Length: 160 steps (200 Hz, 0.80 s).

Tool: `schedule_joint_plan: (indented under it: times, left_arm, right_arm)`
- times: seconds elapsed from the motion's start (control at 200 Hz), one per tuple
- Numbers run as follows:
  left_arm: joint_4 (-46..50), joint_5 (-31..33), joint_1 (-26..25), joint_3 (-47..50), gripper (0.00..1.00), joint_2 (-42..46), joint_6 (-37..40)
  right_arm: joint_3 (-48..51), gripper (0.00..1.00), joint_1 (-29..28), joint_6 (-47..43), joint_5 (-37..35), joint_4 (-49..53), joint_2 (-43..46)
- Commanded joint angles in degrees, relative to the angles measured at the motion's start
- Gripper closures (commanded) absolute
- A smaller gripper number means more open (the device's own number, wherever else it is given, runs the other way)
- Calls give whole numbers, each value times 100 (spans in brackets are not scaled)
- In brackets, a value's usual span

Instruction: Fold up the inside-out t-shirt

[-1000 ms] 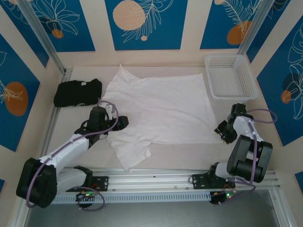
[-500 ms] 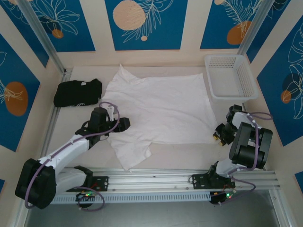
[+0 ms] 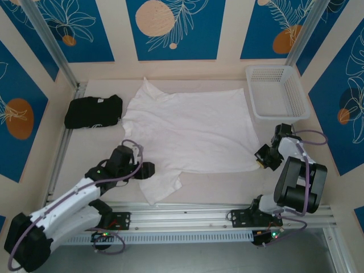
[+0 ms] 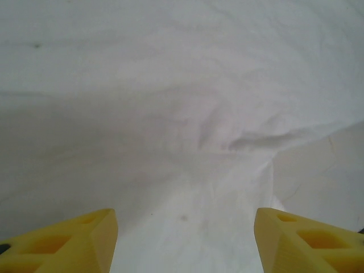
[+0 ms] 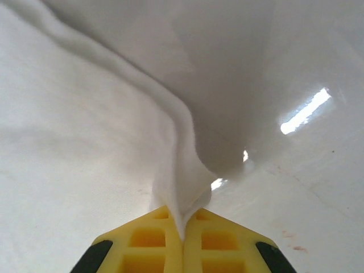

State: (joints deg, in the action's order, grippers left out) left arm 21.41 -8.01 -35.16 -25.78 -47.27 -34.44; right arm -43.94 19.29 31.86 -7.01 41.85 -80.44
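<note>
One inside-out t-shirt (image 3: 190,128) lies spread flat across the middle of the table (image 3: 227,185), with one black folded garment (image 3: 92,111) just off its upper-left sleeve and one white basket (image 3: 277,91) near its upper-right corner; neither lies on it. Of the two grippers, the left gripper (image 4: 185,239) sits at the shirt's lower-left sleeve with its jaws wide apart over the cloth, holding nothing. The right gripper (image 5: 183,233) is closed tight on a pinched ridge of the shirt's lower-right corner.
</note>
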Motion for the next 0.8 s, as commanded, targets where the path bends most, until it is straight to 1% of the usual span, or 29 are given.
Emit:
schedule_joint_plan:
  times: [0.0,0.09,0.165,0.25,0.345,0.49,0.64,0.795]
  left_arm:
    - [1177,239,-285,187,41,244,-550]
    - [1543,324,-748,73,42,76,-715]
    - [1811,481,-1209,-19,41,-129,-863]
    - [1942,488,-1582,-17,39,-307,-1000]
    - [1822,357,-1795,-35,37,-603,-938]
    - [1487,289,-2048,-354,38,-1380,-741]
    - [1187,274,-2307,-509,49,-1938,-736]
    - [1155,296,-2465,-552,67,-2199,-766]
  right_arm:
    - [120,96,-61,-118,280,-123,209]
    - [136,96,-74,-153,342,-161,261]
    - [188,96,-74,-162,412,-194,331]
    - [245,96,-71,-160,476,-249,445]
    - [270,96,-51,-160,537,-324,518]
    - [289,95,-23,-175,667,-403,505]
    - [320,95,11,-189,761,-466,539]
    - [330,95,45,-197,840,-493,556]
